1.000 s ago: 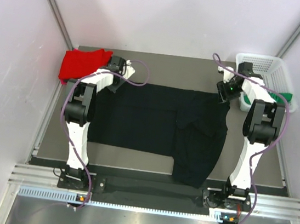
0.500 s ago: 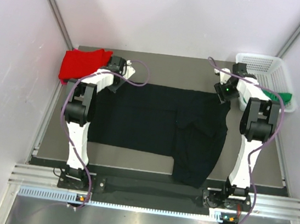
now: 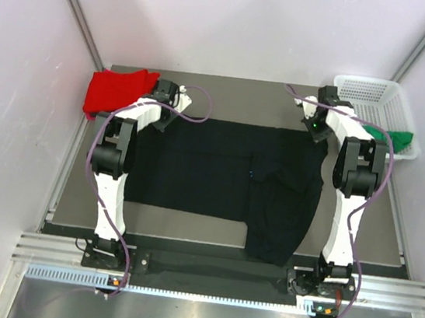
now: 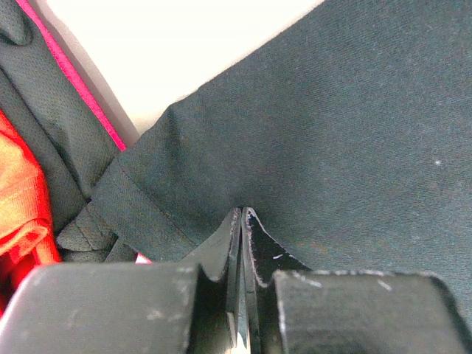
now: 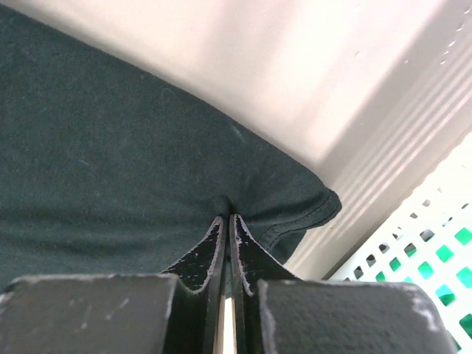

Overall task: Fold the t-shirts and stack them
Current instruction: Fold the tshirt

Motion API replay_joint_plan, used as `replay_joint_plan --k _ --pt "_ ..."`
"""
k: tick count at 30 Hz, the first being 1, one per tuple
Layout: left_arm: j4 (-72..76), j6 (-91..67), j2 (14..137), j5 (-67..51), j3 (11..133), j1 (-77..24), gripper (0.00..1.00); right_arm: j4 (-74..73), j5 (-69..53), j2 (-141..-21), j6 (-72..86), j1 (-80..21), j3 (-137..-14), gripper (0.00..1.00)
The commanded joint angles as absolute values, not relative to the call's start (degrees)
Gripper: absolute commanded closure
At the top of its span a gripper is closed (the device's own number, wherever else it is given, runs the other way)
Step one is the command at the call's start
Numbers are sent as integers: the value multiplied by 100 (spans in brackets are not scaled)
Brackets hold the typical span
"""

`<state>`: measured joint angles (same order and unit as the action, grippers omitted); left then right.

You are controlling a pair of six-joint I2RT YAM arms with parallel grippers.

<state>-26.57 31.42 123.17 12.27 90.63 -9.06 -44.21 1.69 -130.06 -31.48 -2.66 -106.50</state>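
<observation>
Grey tabletop (image 3: 236, 99) bearing a soft black cloth t-shirt (image 3: 211, 170); my left gripper (image 4: 242, 212) and right gripper (image 5: 226, 219) each clench its far edge. Red cloth t-shirt (image 3: 114, 91) lies far left.

Both arms are extended away from their bases, which sit on the near side of the black t-shirt (image 3: 211, 167). The left arm (image 3: 113, 154) reaches to the shirt's far left corner, elbow bent, wrist pitched down. The left gripper (image 4: 242, 214) has its fingers (image 4: 221, 251) pressed together, pinching a fold of the shirt beside its hem. The right arm (image 3: 355, 174) reaches to the shirt's far right corner, wrist down. The right gripper (image 5: 226, 219) has its fingers (image 5: 203, 254) clamped tight on the cloth just inside the shirt's edge.
</observation>
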Motion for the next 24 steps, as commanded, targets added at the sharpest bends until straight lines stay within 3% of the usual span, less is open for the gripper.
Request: replay_joint_plan --k 1,18,24 --pt "-2839 3067 12630 1134 8991 -879 94 -4061 746 -13526 -3278 -185 -10836 100" --pt "-2777 3234 13693 1424 10520 -958 95 -3929 1020 -14273 -3463 -114 -11953 100" --pt "-2856 3156 12913 1362 10232 -1063 96 -4140 730 -13487 -3498 -97 -11656 100"
